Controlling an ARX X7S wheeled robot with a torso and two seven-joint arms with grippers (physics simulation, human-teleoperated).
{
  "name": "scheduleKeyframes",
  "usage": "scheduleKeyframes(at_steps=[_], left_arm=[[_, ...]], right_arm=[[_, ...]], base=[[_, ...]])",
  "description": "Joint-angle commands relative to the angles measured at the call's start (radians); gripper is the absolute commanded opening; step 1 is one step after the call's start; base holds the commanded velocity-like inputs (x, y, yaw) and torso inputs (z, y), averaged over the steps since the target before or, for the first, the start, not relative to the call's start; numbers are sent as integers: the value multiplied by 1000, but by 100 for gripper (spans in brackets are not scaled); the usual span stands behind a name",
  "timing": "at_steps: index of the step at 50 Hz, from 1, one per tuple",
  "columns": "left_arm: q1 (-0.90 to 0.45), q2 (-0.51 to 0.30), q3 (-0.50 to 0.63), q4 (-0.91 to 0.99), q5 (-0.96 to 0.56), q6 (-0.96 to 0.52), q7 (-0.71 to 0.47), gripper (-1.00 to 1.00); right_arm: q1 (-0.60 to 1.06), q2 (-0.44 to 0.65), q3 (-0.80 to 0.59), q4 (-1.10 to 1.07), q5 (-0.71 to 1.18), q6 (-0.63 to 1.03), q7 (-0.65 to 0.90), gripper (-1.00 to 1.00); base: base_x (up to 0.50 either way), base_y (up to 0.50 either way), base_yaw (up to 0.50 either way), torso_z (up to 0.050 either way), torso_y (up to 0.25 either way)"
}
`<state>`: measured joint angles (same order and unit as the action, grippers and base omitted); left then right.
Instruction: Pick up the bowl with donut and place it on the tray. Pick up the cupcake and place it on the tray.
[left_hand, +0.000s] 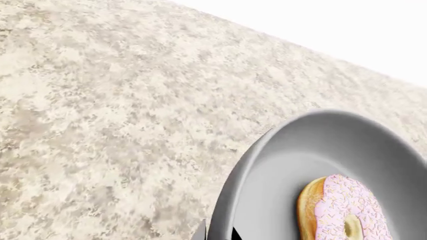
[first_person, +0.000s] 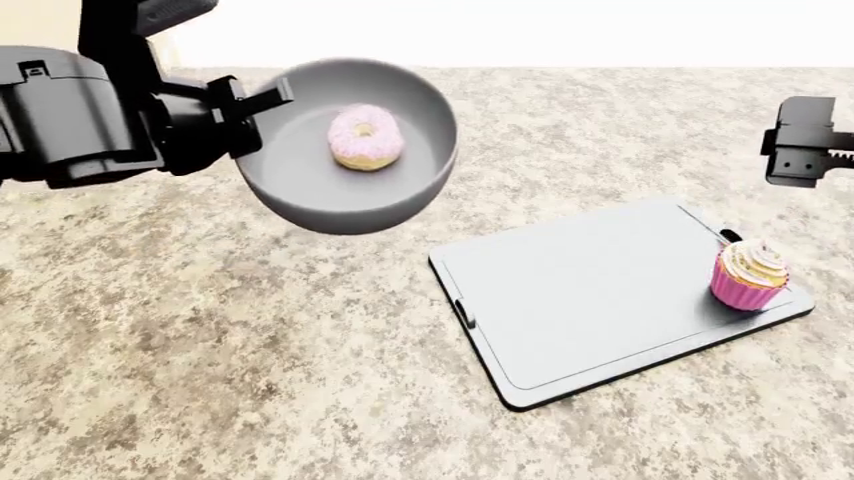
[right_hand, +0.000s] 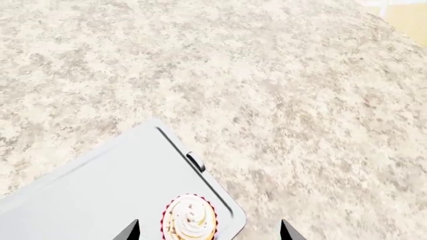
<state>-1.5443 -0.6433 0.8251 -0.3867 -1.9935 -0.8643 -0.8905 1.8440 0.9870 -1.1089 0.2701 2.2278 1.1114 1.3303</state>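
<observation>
I had the bowl (first_person: 344, 190) up off the surface (first_person: 200, 350) at the far left, its left rim pinched in my left end effector (first_person: 247, 112), and the donut (first_person: 364, 136) sat inside it near the middle. From the left wrist camera, the bowl's rim (left_hand: 267, 150) hung over bare speckled stone, with the donut (left_hand: 343, 210) lying against the inner wall. The tray (first_person: 587, 290) lay flat to the right and nearer, well apart from the bowl, and most of its face was open. The cupcake (first_person: 749, 274) stood upright on the tray's right end, close to the edge. My right end effector (first_person: 809, 155) hovered at the far right above the tray; the right wrist camera showed its two fingertips (right_hand: 130, 231) spread wide, holding nothing, with the cupcake (right_hand: 189, 219) below between them.
</observation>
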Motion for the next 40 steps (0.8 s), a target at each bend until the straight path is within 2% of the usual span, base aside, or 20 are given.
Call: scheduleKeyframes(at_steps=[1, 7, 12, 27, 31, 40], left_arm=[[-20, 120, 22, -85, 38, 0, 100, -100], [-26, 181, 48, -157, 76, -2, 189, -100], [-54, 249, 88, -280, 138, -12, 329, -100], [-68, 418, 159, -496, 225, 0, 572, -100], [-74, 534, 215, -641, 281, 3, 735, -100], [-95, 637, 269, -795, 329, 8, 882, -100]], right_arm=[[27, 7, 3, 0, 2, 6, 9, 100], [18, 19, 1, -7, -7, -3, 7, 100], [15, 25, 1, -11, -9, -8, 4, 100], [20, 41, -2, -25, -1, -17, 22, 100], [14, 53, -1, -33, -10, -27, 21, 100], [4, 62, -4, -37, -15, -35, 15, 100]], base=[[0, 0, 0, 0, 0], [0, 0, 0, 0, 0], [0, 0, 0, 0, 0], [0, 0, 0, 0, 1], [0, 0, 0, 0, 0], [0, 0, 0, 0, 0]])
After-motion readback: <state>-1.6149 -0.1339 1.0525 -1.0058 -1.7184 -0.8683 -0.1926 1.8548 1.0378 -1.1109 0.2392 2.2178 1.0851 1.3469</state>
